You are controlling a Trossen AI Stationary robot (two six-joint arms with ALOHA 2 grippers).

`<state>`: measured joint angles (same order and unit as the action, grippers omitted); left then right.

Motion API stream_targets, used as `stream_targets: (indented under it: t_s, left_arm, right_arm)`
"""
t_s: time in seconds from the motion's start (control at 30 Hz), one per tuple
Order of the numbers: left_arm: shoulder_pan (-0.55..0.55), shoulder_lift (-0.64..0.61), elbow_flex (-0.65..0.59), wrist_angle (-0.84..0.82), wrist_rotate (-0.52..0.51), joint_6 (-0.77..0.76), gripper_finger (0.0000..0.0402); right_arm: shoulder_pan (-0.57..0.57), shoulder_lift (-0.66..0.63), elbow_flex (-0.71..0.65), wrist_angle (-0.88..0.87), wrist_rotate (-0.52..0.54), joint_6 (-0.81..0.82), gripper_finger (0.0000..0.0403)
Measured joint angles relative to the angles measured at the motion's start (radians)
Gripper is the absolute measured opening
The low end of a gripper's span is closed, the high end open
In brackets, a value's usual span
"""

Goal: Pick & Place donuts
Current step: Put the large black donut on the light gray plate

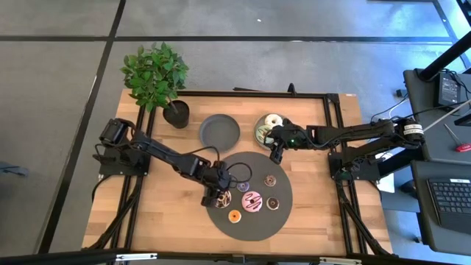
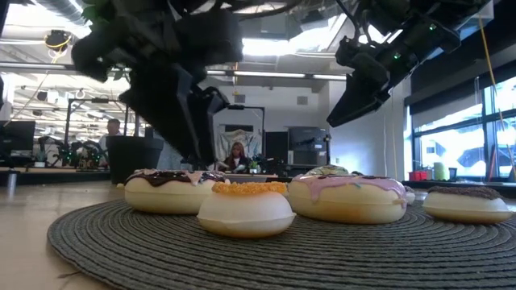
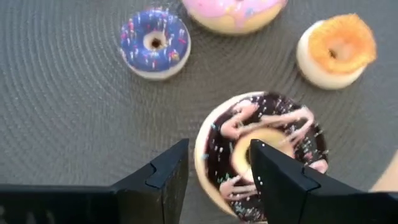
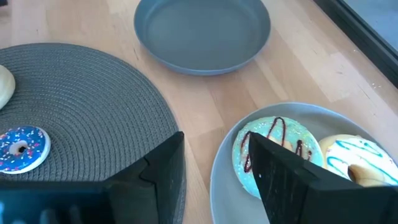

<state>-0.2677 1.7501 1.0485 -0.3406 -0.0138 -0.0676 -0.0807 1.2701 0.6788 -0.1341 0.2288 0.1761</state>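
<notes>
Left wrist view: left gripper (image 3: 214, 171) spread astride the chocolate donut's (image 3: 261, 152) rim, one finger at the hole — set to pinch. Right gripper (image 4: 217, 171) spread over the plated green donut (image 4: 273, 149).

overhead view, table-level view, two close wrist views, all sharing mat (image 1: 250, 218)

Open-plan office or lab: desks with monitors (image 2: 18, 138), seated people (image 2: 238, 155), keyboard (image 1: 450, 197), exposed ceiling.
</notes>
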Motion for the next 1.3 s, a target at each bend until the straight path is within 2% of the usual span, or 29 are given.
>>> stream_targets:
  t_s: [0.2,0.37,0.73,1.07,1.13,1.23,1.3]
  left_arm:
    - [0.000,0.040,0.000,0.006,-0.015,-0.024,0.0163]
    - [0.000,0.048,0.001,0.004,-0.011,-0.024,0.0147]
    - [0.002,0.048,0.002,-0.010,0.011,-0.014,0.0088]
    - [0.008,0.030,0.002,-0.019,0.010,0.087,0.0013]
    - [0.019,0.012,0.002,-0.029,0.007,0.090,0.0008]
    - [0.038,-0.026,0.002,-0.036,-0.036,0.081,0.0012]
    - [0.049,-0.054,0.002,-0.038,-0.122,0.077,0.0012]
  right_arm:
    - [0.000,0.000,0.000,-0.002,0.000,-0.001,0.0181]
    - [0.000,0.000,0.000,-0.002,0.006,-0.001,0.0181]
    - [0.000,0.000,0.000,-0.005,0.006,-0.002,0.0181]
    - [0.000,0.000,0.000,-0.005,0.007,-0.005,0.0181]
    - [0.000,0.000,0.000,-0.005,0.007,-0.005,0.0181]
    - [0.000,0.000,0.000,-0.005,0.007,-0.005,0.0181]
    - [0.000,0.000,0.000,0.000,0.007,-0.005,0.0181]
